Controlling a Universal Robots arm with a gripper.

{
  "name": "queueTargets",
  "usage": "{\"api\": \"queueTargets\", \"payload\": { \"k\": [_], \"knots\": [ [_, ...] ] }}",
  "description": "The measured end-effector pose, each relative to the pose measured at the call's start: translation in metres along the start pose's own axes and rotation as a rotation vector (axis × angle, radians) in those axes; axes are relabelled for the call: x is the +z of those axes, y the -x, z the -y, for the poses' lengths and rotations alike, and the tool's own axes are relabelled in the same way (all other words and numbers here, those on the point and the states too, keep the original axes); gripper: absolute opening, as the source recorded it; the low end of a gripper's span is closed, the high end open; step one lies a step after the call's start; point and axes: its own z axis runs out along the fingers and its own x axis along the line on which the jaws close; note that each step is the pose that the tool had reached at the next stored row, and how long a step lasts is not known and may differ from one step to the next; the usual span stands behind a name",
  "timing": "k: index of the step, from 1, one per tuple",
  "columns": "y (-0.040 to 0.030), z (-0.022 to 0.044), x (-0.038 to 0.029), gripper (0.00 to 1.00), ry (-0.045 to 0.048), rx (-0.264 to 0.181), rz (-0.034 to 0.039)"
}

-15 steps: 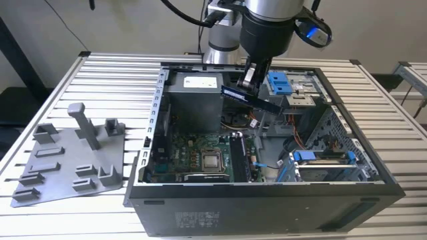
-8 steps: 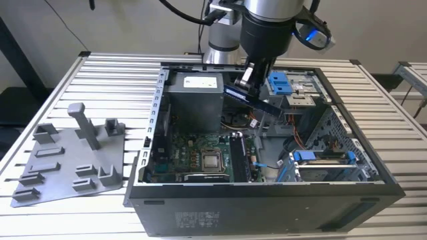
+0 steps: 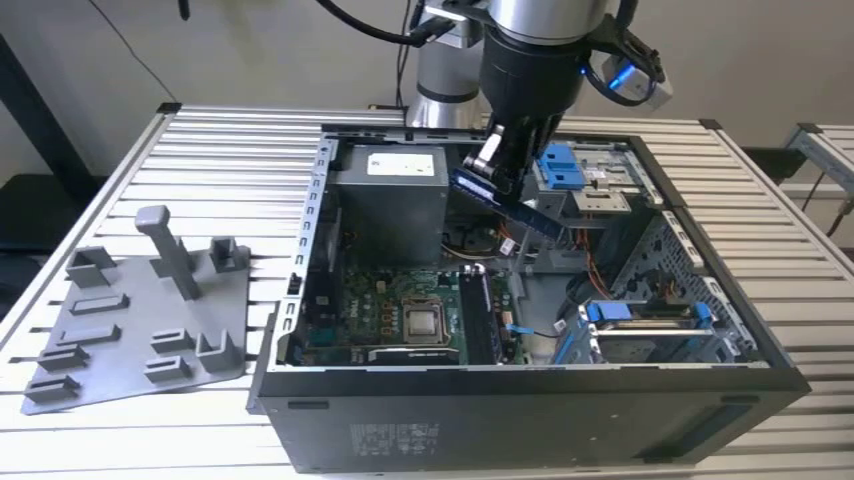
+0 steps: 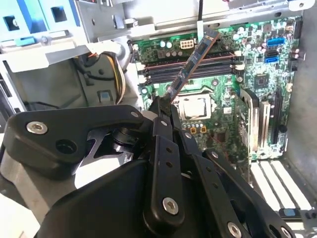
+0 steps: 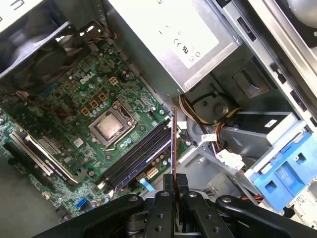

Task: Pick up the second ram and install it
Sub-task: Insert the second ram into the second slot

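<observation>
gripper (image 3: 495,163) clamped on second ram (image 3: 527,212), tilted above open PC case (image 3: 534,420), PSU (image 3: 387,195) beside, mobo slots (image 5: 138,153) below

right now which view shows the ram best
The second wrist view: the ram runs full length from the hand to its tip, with the slots behind. The exterior view shows its blue side above the case; the first wrist view shows it edge-on.

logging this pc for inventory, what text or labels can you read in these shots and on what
No text can be quoted reliably.
Power supply label: print too small.
Sticker on the case front: blurred.
Motherboard white lettering: too small to trust.
Memory stick held in the gripper: no legible print.
</observation>
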Motion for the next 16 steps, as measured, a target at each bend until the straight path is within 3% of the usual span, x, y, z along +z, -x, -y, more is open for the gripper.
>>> {"api": "queueTargets", "payload": {
  "k": [16],
  "knots": [
    [0.0, 0.0, 0.0002, 0.14, -0.0011, 0.007, 0.0003]
  ]
}}
